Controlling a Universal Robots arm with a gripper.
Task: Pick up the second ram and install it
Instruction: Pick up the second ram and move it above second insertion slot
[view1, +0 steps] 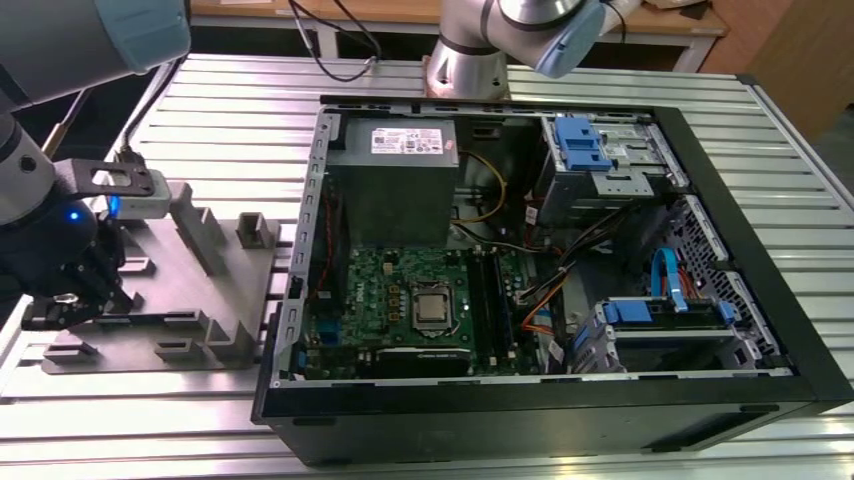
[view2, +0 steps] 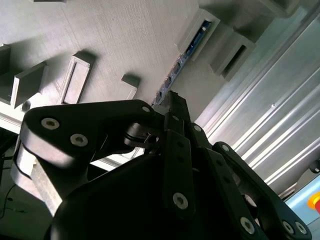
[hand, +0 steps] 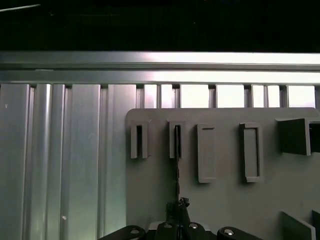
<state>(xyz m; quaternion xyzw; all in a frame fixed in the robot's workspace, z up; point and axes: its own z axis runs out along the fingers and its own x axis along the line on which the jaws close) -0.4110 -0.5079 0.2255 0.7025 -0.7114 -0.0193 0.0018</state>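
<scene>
Claw (view2: 171, 99) sits low over the grey fixture plate (view1: 174, 285), at the exterior view's left, well apart from the open computer case (view1: 767, 330).

The second ram (view2: 175, 67) stands on edge on the plate. Its far end is seated in a small slotted holder (hand: 176, 140) and its near end runs toward my fingertips.

Claw state: the tips look drawn together by the stick's near end, not on it. I judge it not clamped, though the spot itself is hidden by my own linkage.

Risks as I judge them:
- The grip may be at one end only. The long thin board can pivot or droop once free.
- The far end may bind in the holder if I lift at a tilt. That would flex the board or drag the plate across the slatted tabletop (view1: 227, 100).
- A skewed grip means poor alignment at the motherboard (view1: 400, 290).
</scene>
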